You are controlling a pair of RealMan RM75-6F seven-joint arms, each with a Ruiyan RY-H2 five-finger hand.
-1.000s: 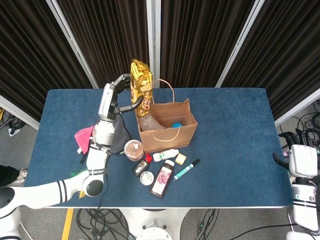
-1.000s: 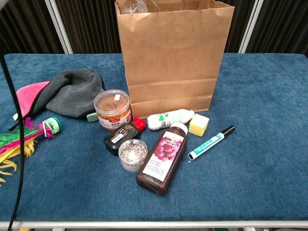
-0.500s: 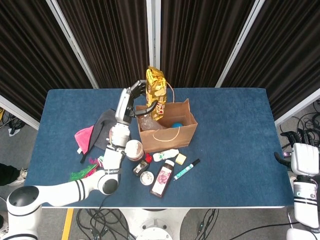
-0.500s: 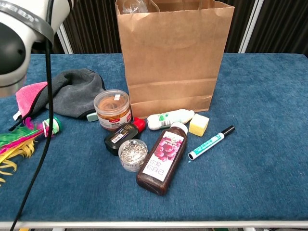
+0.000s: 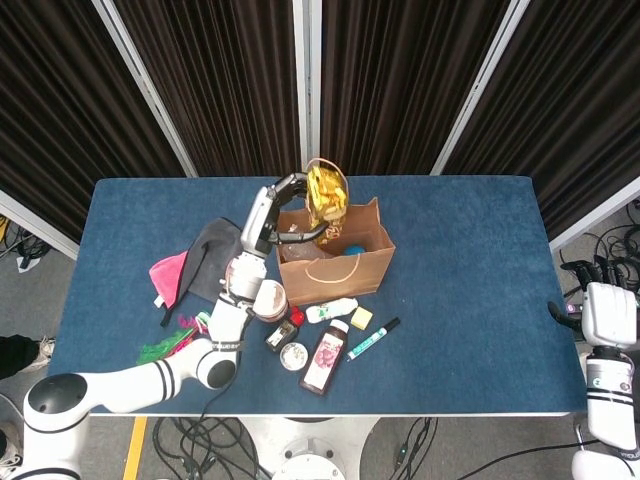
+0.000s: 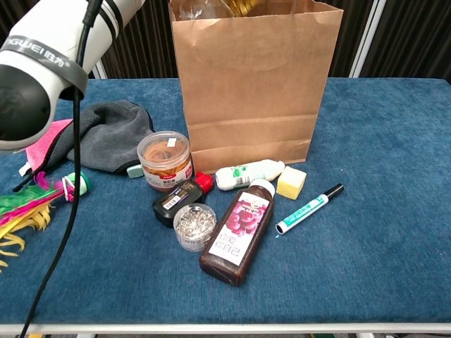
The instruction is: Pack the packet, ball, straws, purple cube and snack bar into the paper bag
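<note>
Head view looks steeply down on the whole desk point(image 5: 470, 290) from afar; chest view faces the paper bag point(image 6: 255, 84) close and level, sharing it.

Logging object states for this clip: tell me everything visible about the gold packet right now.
The gold packet is a shiny, crinkled foil pouch with some red print. The left hand grips it from the side, holding it over the open mouth of the paper bag, its lower end at or just inside the opening. It looks bent and tilted rather than upright. In the chest view only a gold sliver shows above the bag's rim. Whether it touches the bag cannot be told.
</note>
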